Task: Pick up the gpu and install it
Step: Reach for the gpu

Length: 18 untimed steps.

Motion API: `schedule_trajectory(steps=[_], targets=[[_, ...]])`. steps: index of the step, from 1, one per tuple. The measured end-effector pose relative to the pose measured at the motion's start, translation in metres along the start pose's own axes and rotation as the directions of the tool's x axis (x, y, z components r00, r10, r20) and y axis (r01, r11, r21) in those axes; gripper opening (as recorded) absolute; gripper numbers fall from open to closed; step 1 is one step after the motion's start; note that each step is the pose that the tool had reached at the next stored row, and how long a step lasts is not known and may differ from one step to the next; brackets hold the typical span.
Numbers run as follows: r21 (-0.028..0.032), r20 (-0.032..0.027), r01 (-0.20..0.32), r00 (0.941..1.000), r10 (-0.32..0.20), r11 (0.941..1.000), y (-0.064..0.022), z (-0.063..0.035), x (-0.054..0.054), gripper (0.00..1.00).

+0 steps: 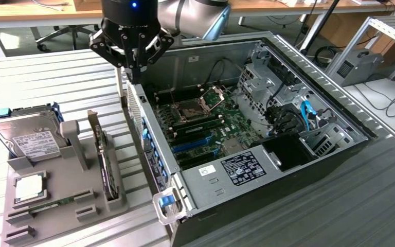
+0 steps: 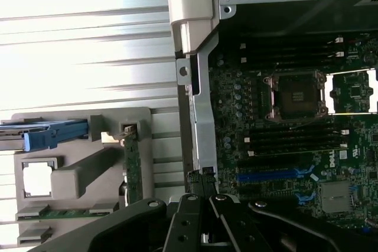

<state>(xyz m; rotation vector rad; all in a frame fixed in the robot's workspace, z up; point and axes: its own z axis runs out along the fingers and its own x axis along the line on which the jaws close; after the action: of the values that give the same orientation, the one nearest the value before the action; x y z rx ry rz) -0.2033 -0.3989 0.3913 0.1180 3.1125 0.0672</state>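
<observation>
**Status — pick-up not yet done.** The gpu (image 1: 105,162) stands on its long edge in a slot of the grey holder (image 1: 74,149). The holder lies on the counter (image 1: 47,77), toward the corner at the exterior view's lower left and just beside the open computer case (image 1: 183,64). The same holder carries the hard drive (image 1: 29,136) in its blue frame and the memory stick (image 1: 53,205). Neither is the part for this task.

**End effector.** The end effector (image 1: 134,74) hangs above the case wall that faces the holder, well apart from the gpu. Its fingers are pressed together and pinch nothing. The wrist view gives the same reading: the end effector (image 2: 201,188) is over that wall, and the gpu (image 2: 133,166) sits untouched in its holder.

**Installation — not done.** Inside the case the motherboard (image 1: 204,123) lies exposed, and its blue slots (image 1: 191,145) hold no card.

**Judgement.** No step of the task is complete. The card has been neither gripped nor seated, so the whole job remains.
</observation>
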Motion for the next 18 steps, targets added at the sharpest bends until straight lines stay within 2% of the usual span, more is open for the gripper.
schedule_trajectory(steps=[18], targets=[[0.0, 0.0, 0.0, 1.0, 0.0, 1.0, -0.0007, -0.0001, 0.0087, 0.11]])
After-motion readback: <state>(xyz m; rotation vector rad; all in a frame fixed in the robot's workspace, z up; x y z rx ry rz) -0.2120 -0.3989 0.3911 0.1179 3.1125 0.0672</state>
